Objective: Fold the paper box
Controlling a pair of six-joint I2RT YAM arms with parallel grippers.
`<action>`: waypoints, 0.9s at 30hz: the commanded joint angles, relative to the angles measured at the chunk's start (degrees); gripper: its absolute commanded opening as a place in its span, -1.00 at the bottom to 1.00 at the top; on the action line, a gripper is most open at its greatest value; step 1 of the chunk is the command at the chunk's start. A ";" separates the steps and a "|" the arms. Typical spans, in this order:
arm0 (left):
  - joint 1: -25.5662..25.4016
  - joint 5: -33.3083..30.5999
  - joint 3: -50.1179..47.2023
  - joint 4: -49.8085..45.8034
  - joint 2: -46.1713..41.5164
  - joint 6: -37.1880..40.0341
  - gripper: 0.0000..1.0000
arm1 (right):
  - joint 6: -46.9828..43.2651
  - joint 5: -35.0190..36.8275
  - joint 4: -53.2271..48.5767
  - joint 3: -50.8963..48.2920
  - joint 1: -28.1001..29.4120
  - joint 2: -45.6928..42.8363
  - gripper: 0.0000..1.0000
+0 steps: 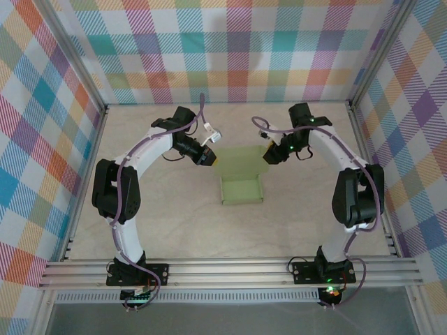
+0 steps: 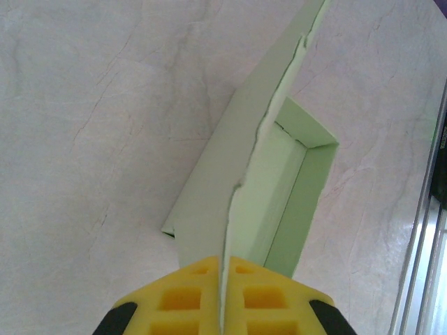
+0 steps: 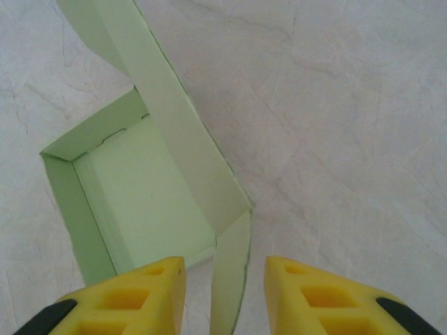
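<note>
The paper box (image 1: 241,183) is pale green and lies mid-table, its tray part open upward with a lid panel raised at the far side. My left gripper (image 1: 211,158) is shut on the left edge of that raised panel; in the left wrist view the yellow fingers (image 2: 195,293) pinch the thin sheet (image 2: 230,181) edge-on at the left gripper (image 2: 223,264). My right gripper (image 1: 267,155) is at the box's right far corner. In the right wrist view a side flap (image 3: 230,279) stands between the parted jaws of the right gripper (image 3: 224,262), with a gap on each side.
The pale marbled tabletop (image 1: 140,223) is bordered by checked fabric walls (image 1: 237,49) on three sides. A metal rail (image 1: 230,269) runs along the near edge, where both arm bases are bolted.
</note>
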 commanded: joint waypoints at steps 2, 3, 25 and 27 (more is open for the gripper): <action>0.33 1.93 1.81 -1.20 0.85 0.61 -1.00 | -2.08 -2.26 -1.03 0.90 0.50 1.37 -0.37; 0.34 1.80 1.81 -1.20 0.91 0.63 -1.00 | -2.10 -2.30 -1.06 0.92 0.58 1.63 -0.38; 0.34 0.62 0.58 1.61 -0.58 -1.54 -0.53 | -1.81 -1.24 -0.14 0.35 1.39 -0.18 -1.00; 0.34 0.40 0.58 1.70 -0.59 -1.65 -0.52 | -1.76 -1.21 -0.13 0.33 1.48 -0.32 -1.00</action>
